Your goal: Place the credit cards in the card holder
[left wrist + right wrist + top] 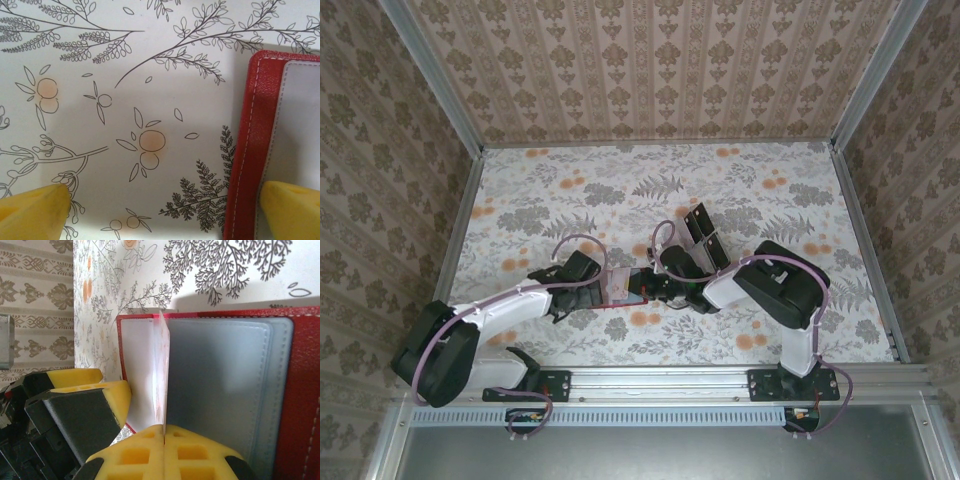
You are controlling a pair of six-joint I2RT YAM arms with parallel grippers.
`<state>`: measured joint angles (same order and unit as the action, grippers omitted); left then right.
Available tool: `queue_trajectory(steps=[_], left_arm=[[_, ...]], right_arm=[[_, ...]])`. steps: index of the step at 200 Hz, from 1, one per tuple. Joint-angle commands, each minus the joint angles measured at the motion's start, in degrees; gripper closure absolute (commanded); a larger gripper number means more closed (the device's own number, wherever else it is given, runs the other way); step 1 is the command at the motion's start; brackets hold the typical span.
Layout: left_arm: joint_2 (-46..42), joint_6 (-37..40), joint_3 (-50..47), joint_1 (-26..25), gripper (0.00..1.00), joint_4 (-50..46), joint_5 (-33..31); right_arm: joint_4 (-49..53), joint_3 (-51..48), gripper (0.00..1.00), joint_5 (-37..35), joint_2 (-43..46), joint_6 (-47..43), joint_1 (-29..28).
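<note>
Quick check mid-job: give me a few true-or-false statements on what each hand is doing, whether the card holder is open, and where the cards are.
1. The left hand is wide open, with one fingertip over the card holder. True.
2. The card holder lies folded shut. False: it lies open, with its greyish inner pockets showing.
3. The right hand is shut on a thin pale pocket leaf, which stands upright. True.
4. The credit cards are already in the pockets. False: black cards lie on the table beyond the hands.
</note>
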<state>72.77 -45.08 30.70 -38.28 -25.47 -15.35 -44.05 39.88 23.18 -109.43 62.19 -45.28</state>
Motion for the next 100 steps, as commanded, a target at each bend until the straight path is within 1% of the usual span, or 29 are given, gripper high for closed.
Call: queue_trajectory(steps=[1,100], left_arm=[[0.62,-2.10,-1.91,-0.46,0.00,-1.30,0.36],[0.48,-2.30,-2.58,-0.56,0.00,-0.70,0.65]], right_arm=[[-1.77,-0.70,1.00,0.17,-1.74,1.42,-0.65],[-1.93,0.91,1.00,0.38,-3.65,2.28,-2.02]])
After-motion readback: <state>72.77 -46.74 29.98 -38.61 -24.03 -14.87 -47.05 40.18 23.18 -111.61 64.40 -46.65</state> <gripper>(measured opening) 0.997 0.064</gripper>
